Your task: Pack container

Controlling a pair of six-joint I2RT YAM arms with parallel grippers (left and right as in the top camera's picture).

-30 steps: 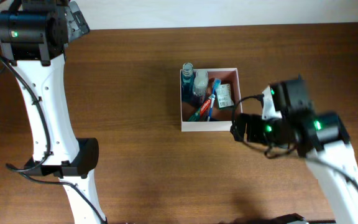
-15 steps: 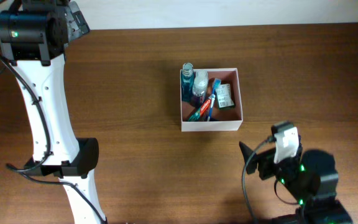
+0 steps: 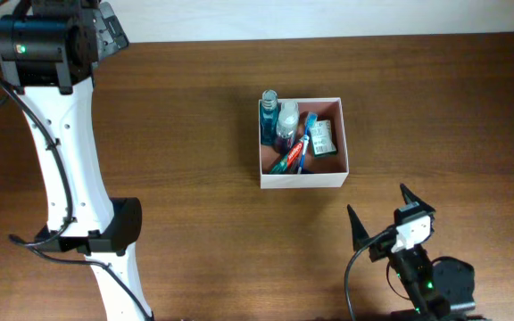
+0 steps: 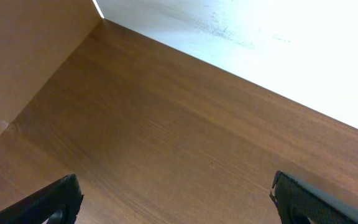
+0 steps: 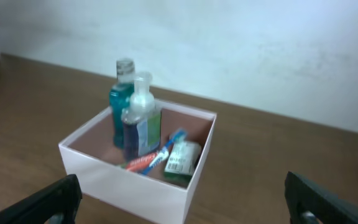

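Overhead: bottles [image 3: 286, 118] crowd the container [image 3: 303, 181]; left pincer [image 4: 174, 186] and right pincer [image 3: 377, 201] gape empty.

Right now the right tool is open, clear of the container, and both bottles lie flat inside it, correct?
Not quite: the teal bottle and the pump bottle stand upright inside the container, as the right wrist view shows. The right tool is open and clear of it.

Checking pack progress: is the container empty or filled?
Partly filled: container holds teal bottle and pump bottle upright, green packet lying flat.
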